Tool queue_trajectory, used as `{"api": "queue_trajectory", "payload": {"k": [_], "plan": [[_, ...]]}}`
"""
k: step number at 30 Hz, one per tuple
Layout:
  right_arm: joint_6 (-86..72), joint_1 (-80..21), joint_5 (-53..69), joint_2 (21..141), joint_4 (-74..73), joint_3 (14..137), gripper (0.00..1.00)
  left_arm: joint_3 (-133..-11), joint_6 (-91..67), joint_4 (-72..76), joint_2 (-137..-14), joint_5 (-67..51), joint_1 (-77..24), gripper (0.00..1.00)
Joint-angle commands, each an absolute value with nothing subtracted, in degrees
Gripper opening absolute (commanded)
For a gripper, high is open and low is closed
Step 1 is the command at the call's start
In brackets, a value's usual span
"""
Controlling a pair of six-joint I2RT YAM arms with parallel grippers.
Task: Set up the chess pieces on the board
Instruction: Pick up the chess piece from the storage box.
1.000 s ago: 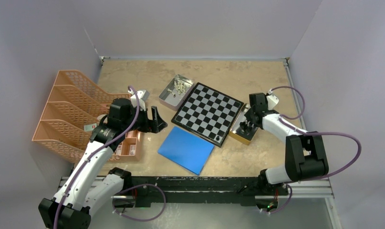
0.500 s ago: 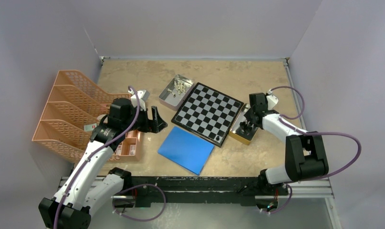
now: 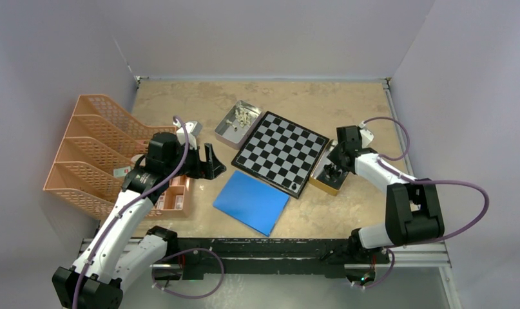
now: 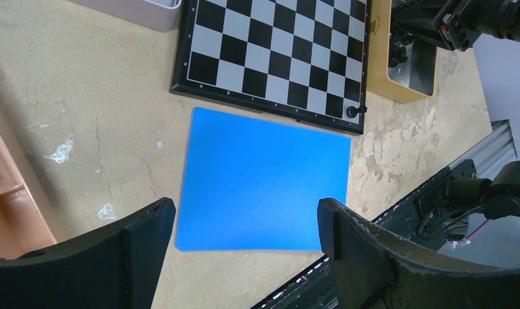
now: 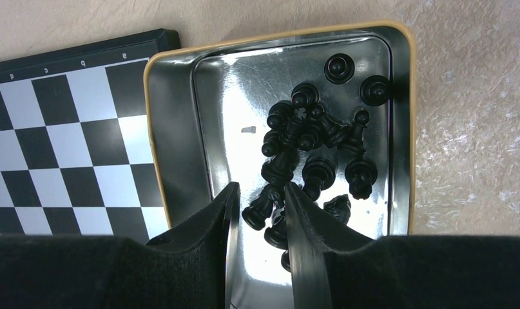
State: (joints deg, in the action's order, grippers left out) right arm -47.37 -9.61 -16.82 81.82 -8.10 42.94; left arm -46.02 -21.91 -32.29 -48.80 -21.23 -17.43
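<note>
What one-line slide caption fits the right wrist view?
Right gripper poised over black chess pieces in a gold-rimmed tin beside the board.

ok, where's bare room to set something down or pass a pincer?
Free: table behind board and grey tin; table right of gold tin; blue sheet; nearly all the board. Crowded: gold tin, black pieces under right pincer; orange racks on the left.

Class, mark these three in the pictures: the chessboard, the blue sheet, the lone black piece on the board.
chessboard [image 3: 281, 153], top view, a bare middle square.
blue sheet [image 4: 263, 183], left wrist view, its middle.
lone black piece [image 4: 353, 111], left wrist view, its body, at the board's corner.
</note>
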Motion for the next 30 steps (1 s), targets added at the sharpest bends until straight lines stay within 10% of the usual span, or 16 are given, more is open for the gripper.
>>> {"api": "queue_trajectory", "payload": {"k": [1, 30], "plan": [[-47.50, -9.36, -16.84, 80.34, -10.19, 45.18, 0.35, -46.42, -21.88, -30.76, -48.69, -21.97, -17.75, 0.81], [-48.07, -9.32, -24.50, 81.89, -13.34, 46.63, 0.33, -46.35, -21.81, -30.76, -48.60, -21.68, -17.75, 0.81]]}}
